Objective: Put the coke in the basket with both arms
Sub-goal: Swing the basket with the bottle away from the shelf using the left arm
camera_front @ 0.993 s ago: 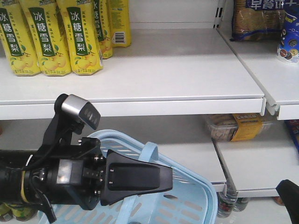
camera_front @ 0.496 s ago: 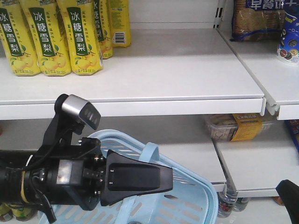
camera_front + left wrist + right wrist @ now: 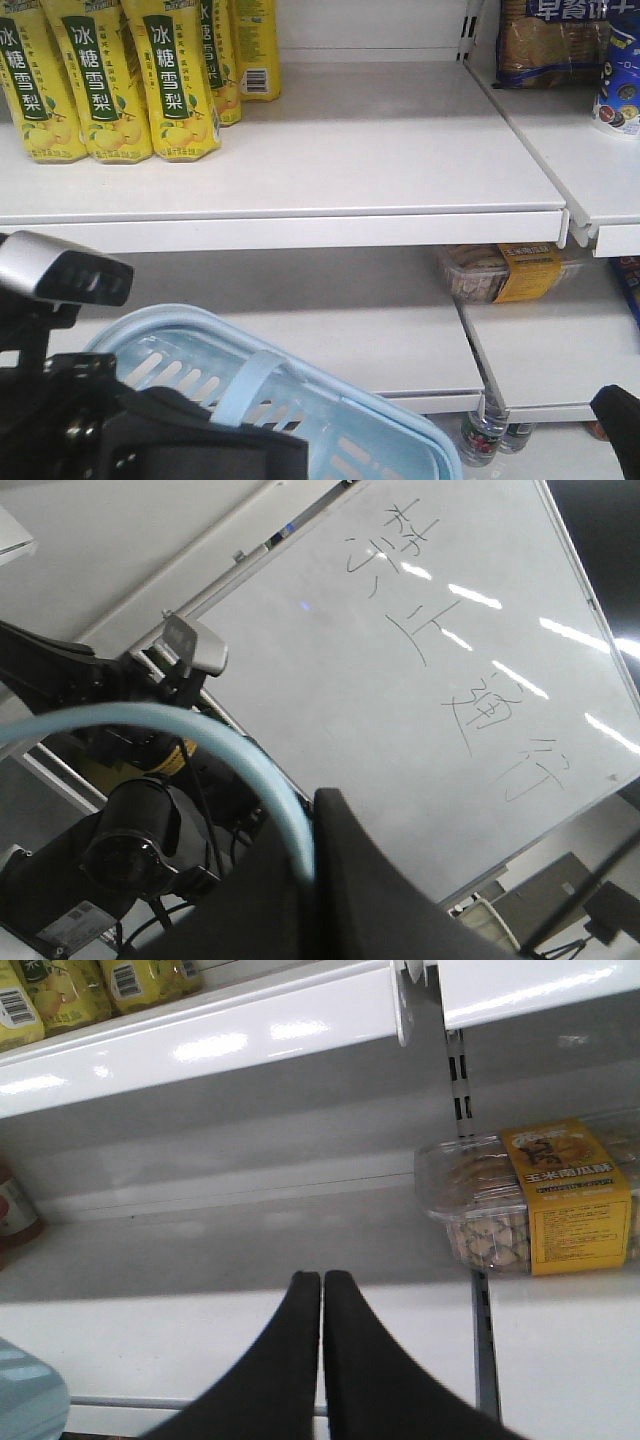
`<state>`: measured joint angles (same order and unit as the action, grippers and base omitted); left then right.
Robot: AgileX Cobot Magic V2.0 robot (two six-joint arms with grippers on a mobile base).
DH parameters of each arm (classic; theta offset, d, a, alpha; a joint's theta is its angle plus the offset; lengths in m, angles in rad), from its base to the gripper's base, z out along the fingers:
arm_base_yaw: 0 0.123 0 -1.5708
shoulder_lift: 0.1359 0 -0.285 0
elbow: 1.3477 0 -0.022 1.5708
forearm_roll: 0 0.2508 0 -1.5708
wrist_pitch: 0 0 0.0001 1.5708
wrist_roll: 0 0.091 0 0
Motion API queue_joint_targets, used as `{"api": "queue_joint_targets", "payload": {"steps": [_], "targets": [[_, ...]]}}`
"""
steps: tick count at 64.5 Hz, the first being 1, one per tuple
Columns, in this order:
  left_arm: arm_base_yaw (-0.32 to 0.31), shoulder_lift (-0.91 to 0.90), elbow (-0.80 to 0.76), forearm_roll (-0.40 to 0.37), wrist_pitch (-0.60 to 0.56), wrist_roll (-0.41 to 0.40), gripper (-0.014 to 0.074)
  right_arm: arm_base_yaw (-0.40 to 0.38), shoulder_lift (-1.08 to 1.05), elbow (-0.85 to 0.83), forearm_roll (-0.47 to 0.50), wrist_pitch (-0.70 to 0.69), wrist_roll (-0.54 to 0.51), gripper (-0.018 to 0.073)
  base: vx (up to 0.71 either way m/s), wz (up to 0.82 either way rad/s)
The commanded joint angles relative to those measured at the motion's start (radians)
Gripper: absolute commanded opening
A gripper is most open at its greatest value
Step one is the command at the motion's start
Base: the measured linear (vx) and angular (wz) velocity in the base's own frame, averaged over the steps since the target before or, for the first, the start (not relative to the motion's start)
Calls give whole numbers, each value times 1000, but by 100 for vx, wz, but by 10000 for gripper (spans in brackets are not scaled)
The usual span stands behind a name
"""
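- Since a second ago the left arm [image 3: 90,420] has swung toward the front camera and now fills the lower left corner, while the light blue basket [image 3: 370,440] has dropped lower and tilted, its handle [image 3: 245,385] still lying across the opening.
- Left gripper [image 3: 310,870]: in the left wrist view the basket's handle curves down into the dark finger [image 3: 370,900] and seems pinched there; only one finger shows clearly, so a clamp on the handle is my reading, not a certainty.
- Right gripper [image 3: 322,1290]: its two black fingers are pressed together with nothing between them, pointing at the bare middle shelf [image 3: 250,1250], near a clear box of snacks with a yellow label [image 3: 540,1200].
- A corner of the basket shows at the lower left of the right wrist view.
- No coke is visible in any view; the upper shelf holds yellow pear-drink bottles [image 3: 110,80], and the basket's visible interior is empty.
- Progress, as I judge it: the basket is carried and presented; finding, gripping and dropping the coke in all remain.
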<state>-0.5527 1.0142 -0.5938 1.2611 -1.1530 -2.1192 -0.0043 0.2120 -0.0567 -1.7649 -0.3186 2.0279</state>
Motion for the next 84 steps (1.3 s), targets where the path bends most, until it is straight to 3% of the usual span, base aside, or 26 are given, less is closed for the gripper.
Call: {"api": "queue_joint_targets", "payload": {"steps": [1, 19, 32, 40, 55, 61, 70, 75, 84], "targets": [[0, -79, -14, -122, -172, 3, -7, -4, 9, -27, -13, 18, -9, -4, 0, 0], [0, -212, 37, -128, -151, 3, -7, -4, 9, -27, -13, 18, -9, -4, 0, 0], [0, -229, 56, -114, 47, 24, -7, -4, 9, -27, -13, 18, -9, -4, 0, 0], [0, -229, 56, -126, 147, 211, -7, -4, 9, -27, -13, 18, -9, -4, 0, 0], [0, -229, 56, -215, 218, 594, -7, -4, 9, -27, -13, 18, -9, -4, 0, 0], [0, -229, 62, -253, 254, 659, -7, -4, 9, -27, -13, 18, -9, -4, 0, 0], [-1, -229, 110, -390, 313, 739, -7, -4, 9, -27, -13, 18, -9, -4, 0, 0], [-2, -234, 146, -462, 351, 828, -7, -4, 9, -27, -13, 18, -9, -4, 0, 0], [-9, -256, 199, -660, 454, 1043, -7, -4, 9, -27, -13, 19, -9, -4, 0, 0]]}}
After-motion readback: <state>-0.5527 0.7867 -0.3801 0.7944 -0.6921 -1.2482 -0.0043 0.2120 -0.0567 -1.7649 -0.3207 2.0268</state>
